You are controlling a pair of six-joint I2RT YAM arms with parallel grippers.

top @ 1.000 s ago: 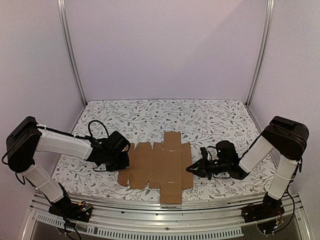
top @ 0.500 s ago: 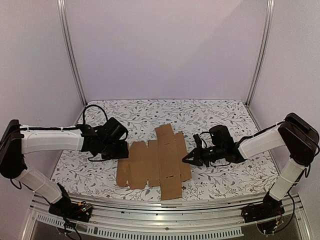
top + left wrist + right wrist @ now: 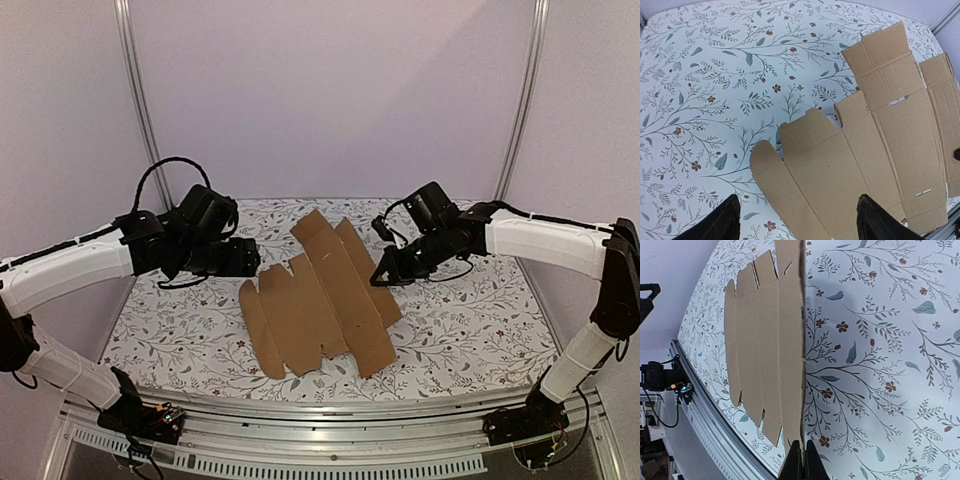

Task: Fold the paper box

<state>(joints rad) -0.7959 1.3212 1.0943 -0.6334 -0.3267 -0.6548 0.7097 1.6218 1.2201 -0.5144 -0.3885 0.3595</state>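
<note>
Top external shows one paper box (image 3: 320, 305), right fingers (image 3: 385, 273) pinching it, left fingers (image 3: 243, 258) spread empty.

table: floral-print cover (image 3: 450, 340) | front: metal rail (image 3: 330, 430) | back: plain lilac wall (image 3: 330, 100) | corners: two metal posts (image 3: 142, 100)

tbl (image 3: 455, 330): floral top | on it: paper box (image 3: 320, 300), unfolded brown sheet

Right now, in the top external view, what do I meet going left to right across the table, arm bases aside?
left pincer, open → flat brown cardboard box blank → right pincer, shut on the blank's right edge
</note>
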